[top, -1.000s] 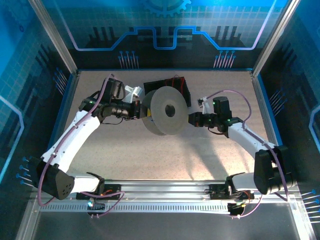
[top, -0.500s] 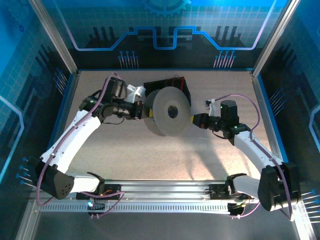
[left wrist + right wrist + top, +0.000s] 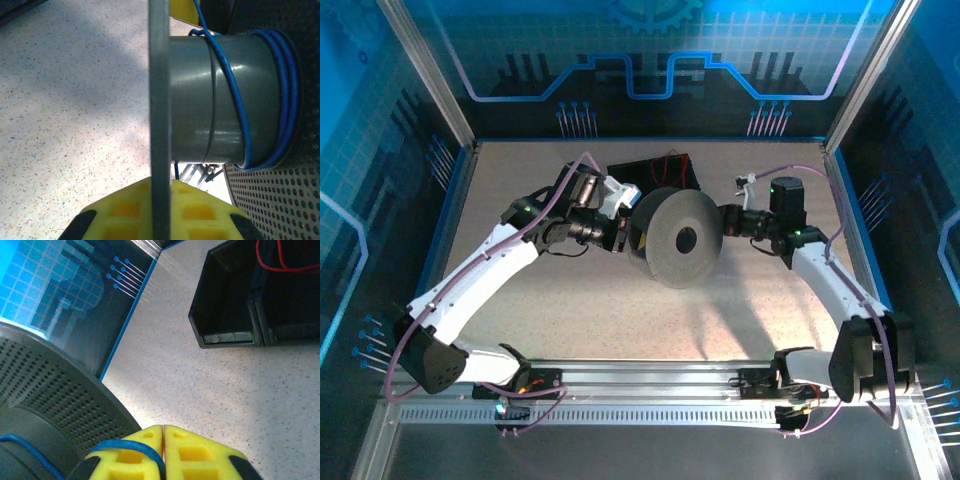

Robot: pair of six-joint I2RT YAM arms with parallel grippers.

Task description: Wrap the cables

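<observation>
shifting rightward, spool (image 3: 665, 245) stays clamped by left end effector (image 3: 162, 107); right end effector (image 3: 162, 440) pinches blue cable (image 3: 122, 443).

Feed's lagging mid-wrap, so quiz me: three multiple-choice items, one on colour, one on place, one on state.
1. The wound cable on the spool is: A red; B blue; C green.
2. The red cable lies: A in the bin; B on the spool; C on the bare table.
3. The left gripper is: A open above the table; B shut on the spool's flange; C shut on the bin.

Answers:
1 B, blue turns circle the grey core.
2 A, the red loops sit inside the black bin.
3 B, the flange edge runs between its yellow fingers.
</observation>
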